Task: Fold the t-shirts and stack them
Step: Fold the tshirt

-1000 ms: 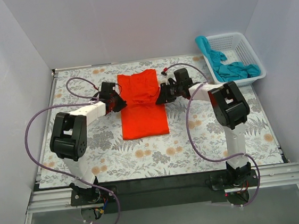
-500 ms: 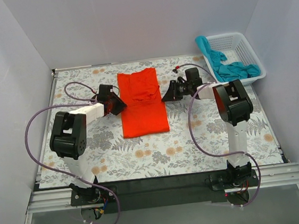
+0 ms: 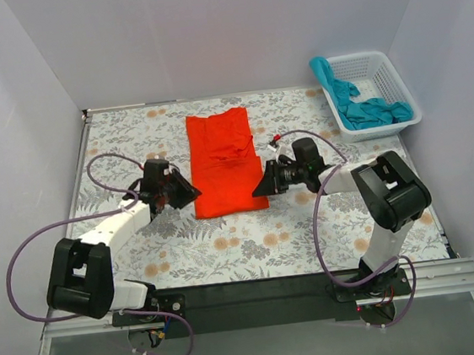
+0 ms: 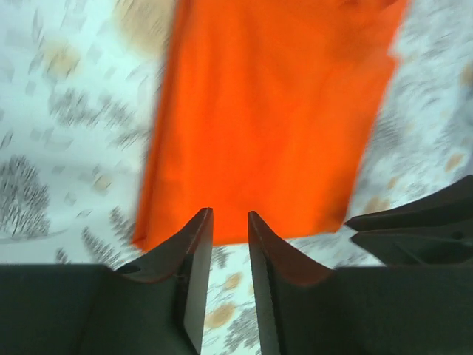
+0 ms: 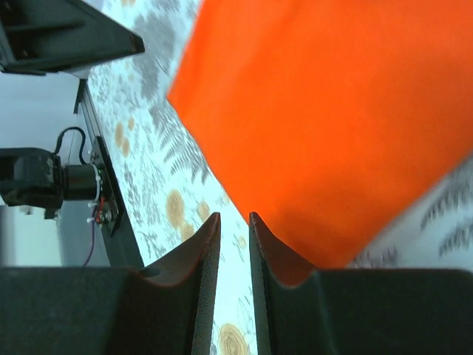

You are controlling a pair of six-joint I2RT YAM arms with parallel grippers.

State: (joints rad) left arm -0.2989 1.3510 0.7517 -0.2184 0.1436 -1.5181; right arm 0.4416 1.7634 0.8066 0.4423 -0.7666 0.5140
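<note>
Orange shirt (image 3: 226,163) is lying flat on the flowered tablecloth (image 3: 252,244), its long axis running away from the arm bases. The left gripper (image 3: 189,193) and right gripper (image 3: 259,189) are sitting beside its near corners, both nearly closed and empty. A white basket (image 3: 383,86) with teal cloth (image 3: 365,109) is sitting far beyond the right gripper.

Robot test booth in a lab
Plain white walls (image 3: 205,37) enclose a bench (image 3: 253,252) with floral cloth; arms bolted on.

Even, bright overhead light with soft shadows; the top view is sharp, while both wrist views look motion-blurred, perhaps defocused.
</note>
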